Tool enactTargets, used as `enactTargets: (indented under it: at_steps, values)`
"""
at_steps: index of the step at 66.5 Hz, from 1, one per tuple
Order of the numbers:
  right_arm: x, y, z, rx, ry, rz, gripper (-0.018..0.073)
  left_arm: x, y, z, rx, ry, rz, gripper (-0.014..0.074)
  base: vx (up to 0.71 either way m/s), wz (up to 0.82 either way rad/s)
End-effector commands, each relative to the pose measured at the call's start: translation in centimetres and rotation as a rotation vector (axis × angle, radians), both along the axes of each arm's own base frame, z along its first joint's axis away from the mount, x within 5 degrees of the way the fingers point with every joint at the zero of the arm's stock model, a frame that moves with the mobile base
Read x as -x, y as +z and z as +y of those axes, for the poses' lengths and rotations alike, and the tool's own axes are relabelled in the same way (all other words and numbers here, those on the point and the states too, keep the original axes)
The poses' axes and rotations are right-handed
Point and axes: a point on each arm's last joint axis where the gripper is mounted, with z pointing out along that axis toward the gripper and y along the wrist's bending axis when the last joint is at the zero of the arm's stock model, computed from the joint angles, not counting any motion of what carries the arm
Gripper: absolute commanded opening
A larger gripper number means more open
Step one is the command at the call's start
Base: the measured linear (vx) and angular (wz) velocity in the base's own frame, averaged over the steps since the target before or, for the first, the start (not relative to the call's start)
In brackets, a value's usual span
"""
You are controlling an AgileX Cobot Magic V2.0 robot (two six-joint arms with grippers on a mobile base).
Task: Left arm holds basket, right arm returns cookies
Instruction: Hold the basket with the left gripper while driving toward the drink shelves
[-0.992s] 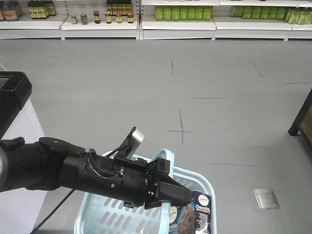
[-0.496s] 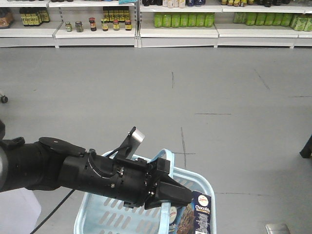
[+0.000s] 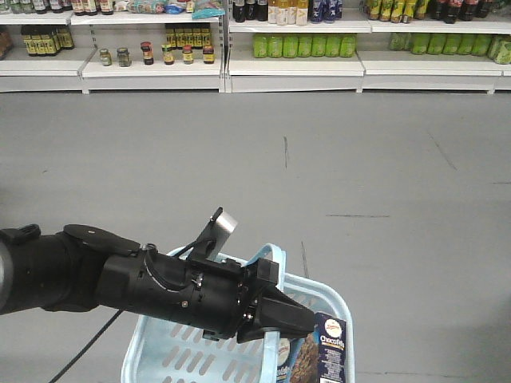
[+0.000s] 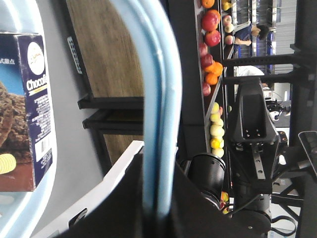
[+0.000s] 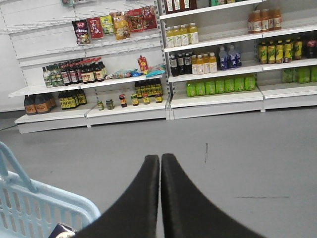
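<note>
The light blue basket [image 3: 329, 290] hangs at the bottom of the front view, with its slotted wall facing me. My left gripper [image 3: 297, 321] reaches over it. In the left wrist view the jaws of the left gripper [image 4: 158, 171] are shut on the basket's blue handle [image 4: 159, 74]. The dark cookies carton [image 3: 330, 351] stands in the basket's right corner, and its face shows again in the left wrist view [image 4: 28, 109]. My right gripper [image 5: 160, 158] is shut on nothing over bare floor. The basket rim [image 5: 54, 198] lies to its lower left.
White shelves of bottles and jars [image 3: 287, 44] run along the far wall across grey floor [image 3: 359, 175]. In the left wrist view there is a fruit rack [image 4: 213, 74], wooden panels [image 4: 106, 49] and black robot parts [image 4: 252, 124].
Shelves and floor marks have slid down in the front view, and the black and white unit at the left has left it. The left arm and basket keep the same pose.
</note>
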Motion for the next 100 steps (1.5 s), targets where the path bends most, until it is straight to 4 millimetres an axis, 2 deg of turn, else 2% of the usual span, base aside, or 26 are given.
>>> enactTargets:
  at_steps: [1,100]
  values:
    - [0.07,0.81,-0.01,-0.006,-0.001,-0.086,-0.0008,0.33,3.02,-0.26,0.131,-0.011,-0.018,-0.0007,0.41,0.00]
    - [0.07,0.81,-0.01,-0.006,-0.001,-0.086,-0.0008,0.33,3.01,-0.26,0.130,-0.011,-0.018,-0.0007,0.41,-0.01]
